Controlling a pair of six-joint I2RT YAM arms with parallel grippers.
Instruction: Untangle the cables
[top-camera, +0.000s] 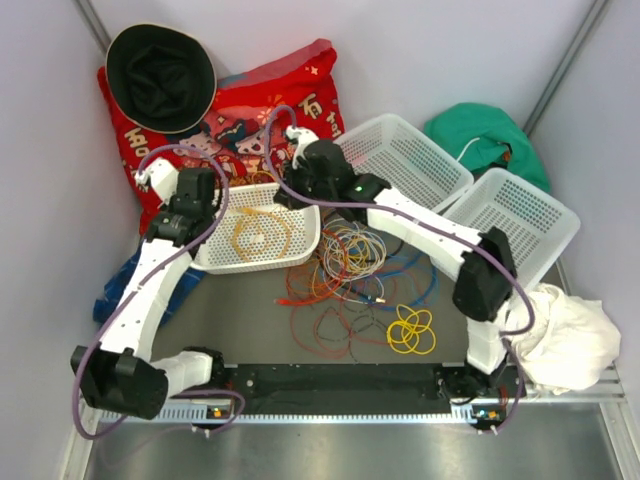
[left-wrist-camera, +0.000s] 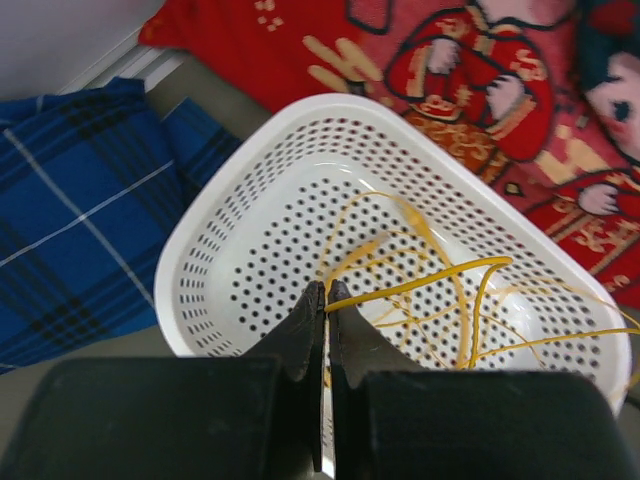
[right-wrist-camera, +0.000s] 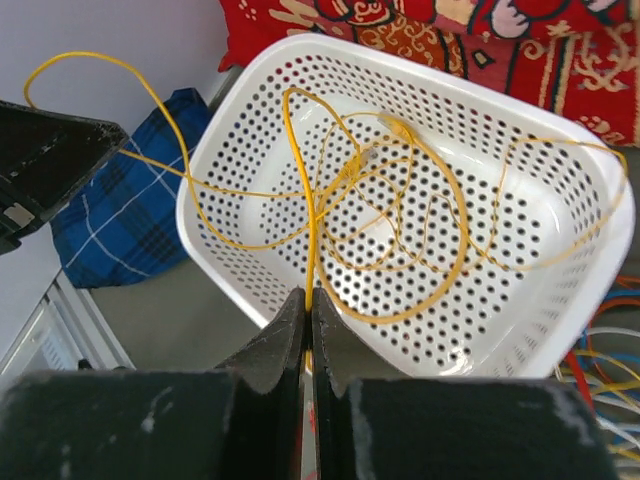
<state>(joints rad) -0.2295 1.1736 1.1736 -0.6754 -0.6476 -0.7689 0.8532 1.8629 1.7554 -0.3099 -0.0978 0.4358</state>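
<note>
A yellow cable (right-wrist-camera: 311, 215) is being pinched by both closed grippers above the white basket (right-wrist-camera: 205, 235): the left gripper (left-wrist-camera: 326, 291) over the basket's left edge, the right gripper (right-wrist-camera: 308, 296) over its right edge, wrists tipped downward. From the right tips the strand is running straight ahead, its slack looping into the basket. The other cables (top-camera: 345, 275) are lying tangled at the middle of the table (top-camera: 235, 325), nearer the right arm (top-camera: 430, 230).

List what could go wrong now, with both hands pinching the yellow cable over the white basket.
1. The left hand and right hand are both shut on apparently the same yellow cable; pulling apart could tighten its crossed loops into a knot.
2. Those loops lie in the white basket; a hard pull might drag it.
3. One strand arcs outside the rim toward the left hand and may snag there.
</note>
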